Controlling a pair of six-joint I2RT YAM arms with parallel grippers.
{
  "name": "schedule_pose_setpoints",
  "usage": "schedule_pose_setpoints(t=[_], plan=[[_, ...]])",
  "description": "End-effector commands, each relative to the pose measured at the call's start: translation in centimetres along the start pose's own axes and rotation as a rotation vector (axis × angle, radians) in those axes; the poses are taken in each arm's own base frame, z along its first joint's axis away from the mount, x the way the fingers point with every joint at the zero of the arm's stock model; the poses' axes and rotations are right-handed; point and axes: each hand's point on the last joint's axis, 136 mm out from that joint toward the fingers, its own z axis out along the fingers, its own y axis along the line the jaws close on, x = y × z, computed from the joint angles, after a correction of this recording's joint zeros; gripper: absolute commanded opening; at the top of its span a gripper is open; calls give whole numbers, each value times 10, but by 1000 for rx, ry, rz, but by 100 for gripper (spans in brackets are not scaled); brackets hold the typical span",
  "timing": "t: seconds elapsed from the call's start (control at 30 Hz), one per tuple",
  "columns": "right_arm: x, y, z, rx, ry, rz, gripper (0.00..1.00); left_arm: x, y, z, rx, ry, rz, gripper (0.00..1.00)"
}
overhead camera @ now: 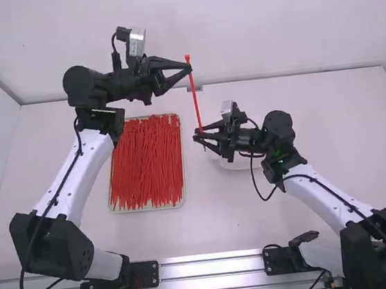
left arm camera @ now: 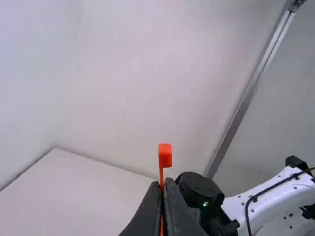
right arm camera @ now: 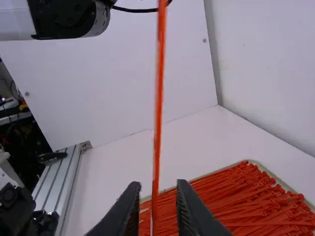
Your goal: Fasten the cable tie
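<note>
A single red cable tie hangs upright above the table, head end up. My left gripper is shut on it just below the head; in the left wrist view the square head sticks out past the closed fingertips. My right gripper sits at the tie's lower end. In the right wrist view the strap runs between its two fingers, which stand apart on either side of it; the gripper is open.
A tray piled with many red cable ties lies left of the middle, also seen as the red heap. A small pale object rests on the table under the right gripper. White walls close off the back and sides.
</note>
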Motion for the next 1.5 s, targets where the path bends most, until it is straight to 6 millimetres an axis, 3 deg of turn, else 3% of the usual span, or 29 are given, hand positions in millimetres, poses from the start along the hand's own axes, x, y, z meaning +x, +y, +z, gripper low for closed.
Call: schedule_pose_setpoints(t=[0.0,0.07,0.33,0.37,0.47,0.5,0.57,0.6,0.63,0.67,1.07,1.23,1.47], plan=[[-11,2,2,-14,-13,-28,9,-10,-1,-3,-13,-15,55,2],[-11,1,2,-13,-13,-29,0,-10,-1,-3,-11,-13,55,2],[-12,-1,0,-5,-14,-62,0,-10,-1,-3,-12,-13,55,3],[-12,-4,-2,4,-14,-58,0,-11,1,-5,-21,-18,56,10],[-12,-12,-8,33,-15,-51,0,-14,8,-15,-48,-22,54,49],[-13,-15,-10,45,-17,-50,0,-14,10,-16,-55,-22,49,53],[-13,-21,-15,64,-16,-43,0,-13,17,-22,-79,-20,19,79],[-13,-22,-16,67,-17,-42,0,-13,18,-23,-85,-20,11,82],[-13,-26,-18,79,-17,-40,0,-12,22,-26,-95,-18,-5,94],[-14,-29,-21,92,-19,-39,0,-10,23,-28,-97,-9,0,99],[-28,-72,-52,284,-81,17,0,10,35,-30,-113,55,65,99],[-33,-85,-58,365,-109,10,0,13,47,-33,-164,49,55,99],[-45,-106,-68,502,-152,6,0,14,47,-31,-162,49,53,99]])
